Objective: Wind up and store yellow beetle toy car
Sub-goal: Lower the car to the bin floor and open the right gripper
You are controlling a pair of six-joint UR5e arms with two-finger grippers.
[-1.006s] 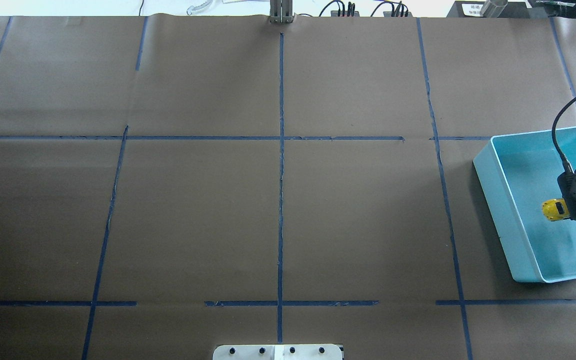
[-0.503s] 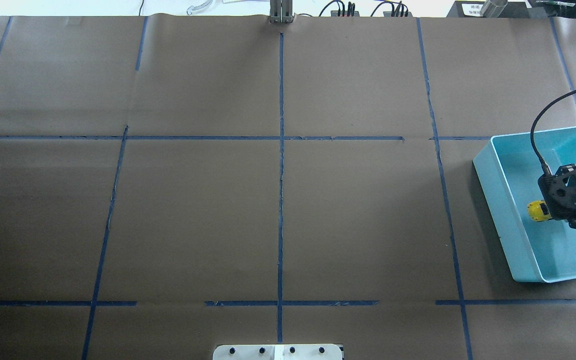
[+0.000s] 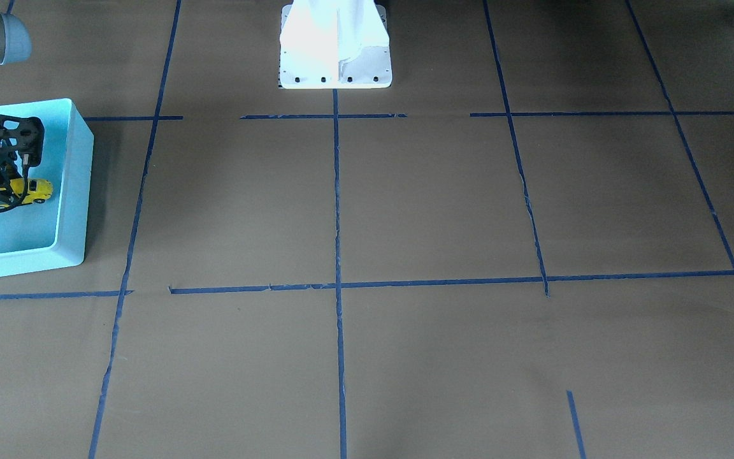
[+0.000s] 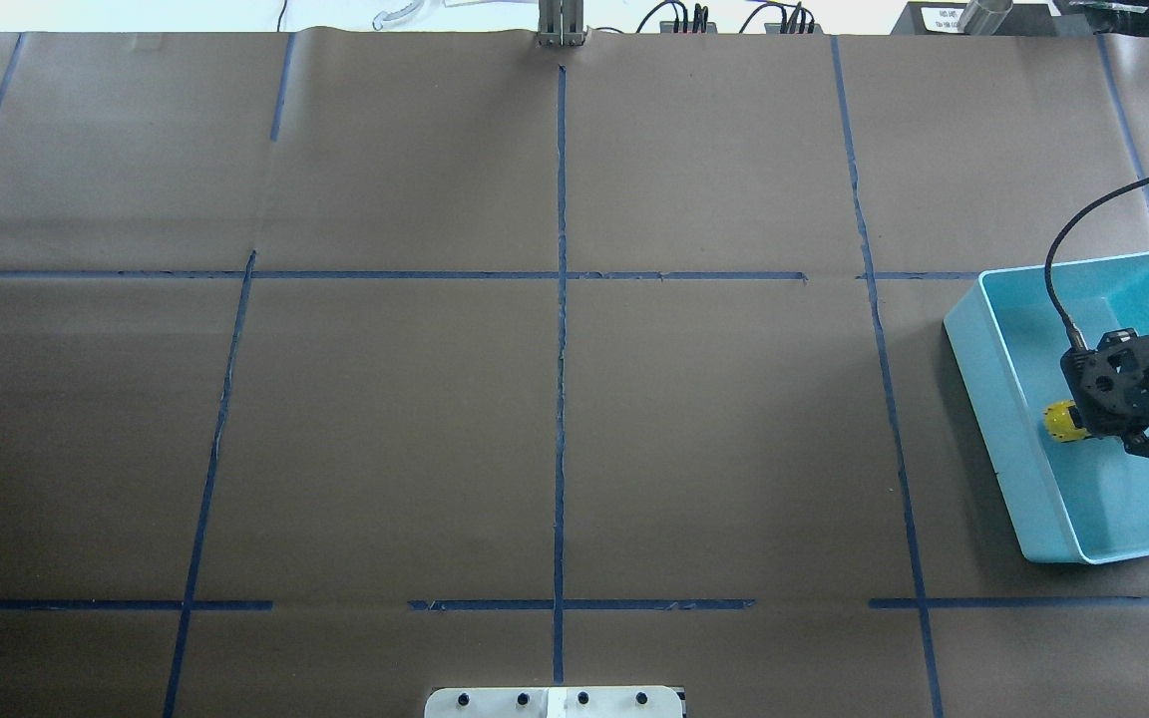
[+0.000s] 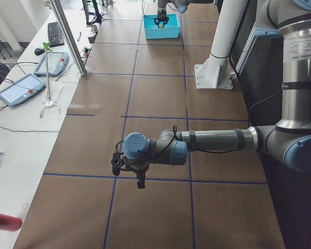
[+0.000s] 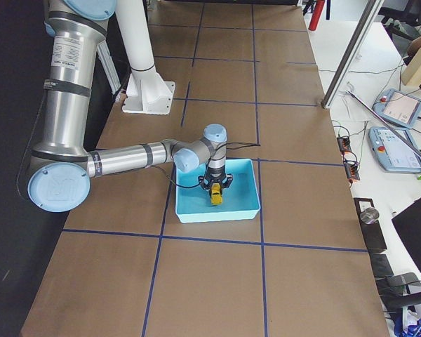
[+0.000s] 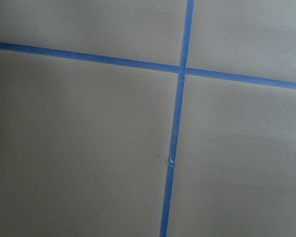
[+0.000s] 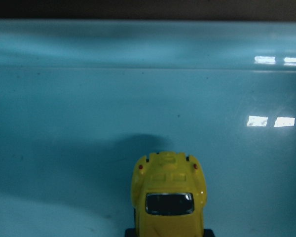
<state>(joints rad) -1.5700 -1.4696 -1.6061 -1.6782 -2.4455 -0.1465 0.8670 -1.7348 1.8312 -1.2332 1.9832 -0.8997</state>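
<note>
The yellow beetle toy car (image 4: 1058,421) is inside the turquoise bin (image 4: 983,379), near the bin's left wall in the overhead view. My right gripper (image 4: 1093,424) points down into the bin and is shut on the car, which sticks out to one side (image 3: 34,189). The right wrist view shows the car (image 8: 168,202) just above the bin floor, with its shadow beneath it. My left gripper (image 5: 129,174) hangs over bare table far from the bin. It shows only in the exterior left view, so I cannot tell if it is open or shut.
The bin stands at the table's right end in the overhead view (image 6: 217,214). Blue tape lines (image 4: 561,299) divide the brown paper table cover. The robot's white base plate (image 4: 555,702) is at the near edge. A black cable (image 4: 1063,259) loops above the right wrist.
My right gripper has moved left across the bin with the car, toward the bin's left wall. The left arm has not visibly moved.
</note>
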